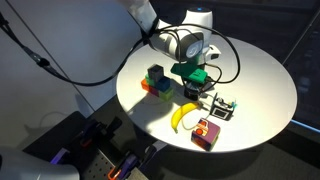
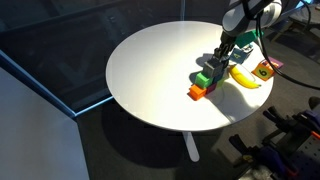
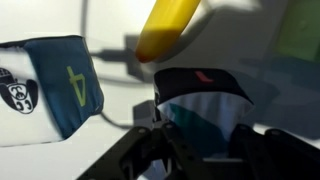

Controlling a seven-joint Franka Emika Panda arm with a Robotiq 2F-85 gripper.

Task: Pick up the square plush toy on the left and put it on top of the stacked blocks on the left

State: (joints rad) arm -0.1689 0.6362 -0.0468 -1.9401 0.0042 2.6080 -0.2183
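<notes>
Square plush toy (image 3: 205, 95) fills the middle of the wrist view: a soft cube with a dark top face carrying a small red mark, and a pale whitish face below it edged in teal. It sits between the gripper (image 3: 200, 140) fingers (image 3: 145, 158), which are on both sides of it; the blur leaves the contact itself unclear, so I cannot tell whether they are clamped on it yet. In an exterior view the toy (image 1: 197, 97) is under the gripper near the middle of the round white table (image 1: 260, 80); I cannot tell whether it rests on the surface or is lifted.

From the toy in that view, the stacked blocks (image 1: 155, 80), teal, green, red and orange, lie at about ten o'clock, near but apart. The yellow banana (image 1: 182, 117) curves at seven o'clock, just beside the toy. A black-and-white cube (image 1: 222, 107) stands at four o'clock, close to the gripper, and a pink-red cube (image 1: 207, 133) lies at five o'clock, toward the table edge.
</notes>
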